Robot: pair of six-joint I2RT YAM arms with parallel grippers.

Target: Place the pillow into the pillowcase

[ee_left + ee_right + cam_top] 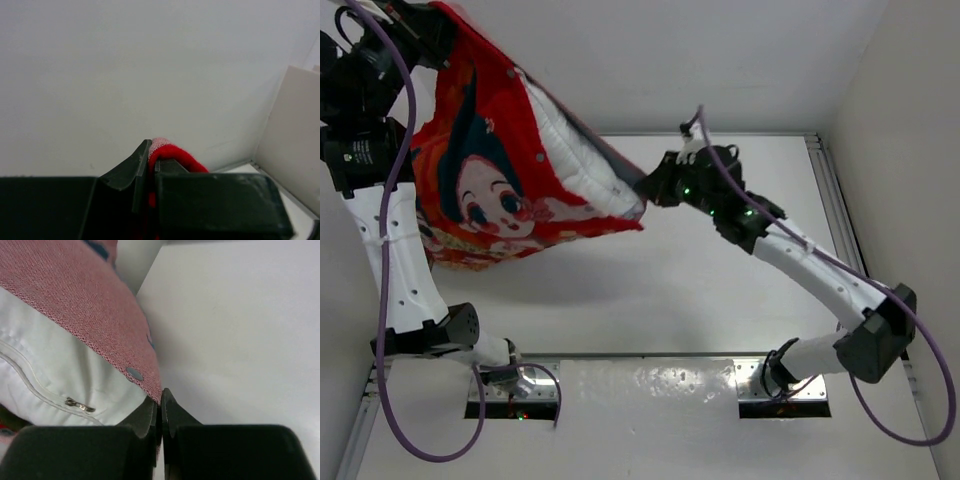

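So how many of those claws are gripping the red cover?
2. The left gripper pinches the pillowcase at its raised top corner; the right gripper pinches its edge by the opening, lower right.

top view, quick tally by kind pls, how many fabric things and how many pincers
pillowcase, red printed: 1
pillow, white, partly inside the pillowcase: 1
left pincer and right pincer, each shut on the pillowcase: 2
total: 4
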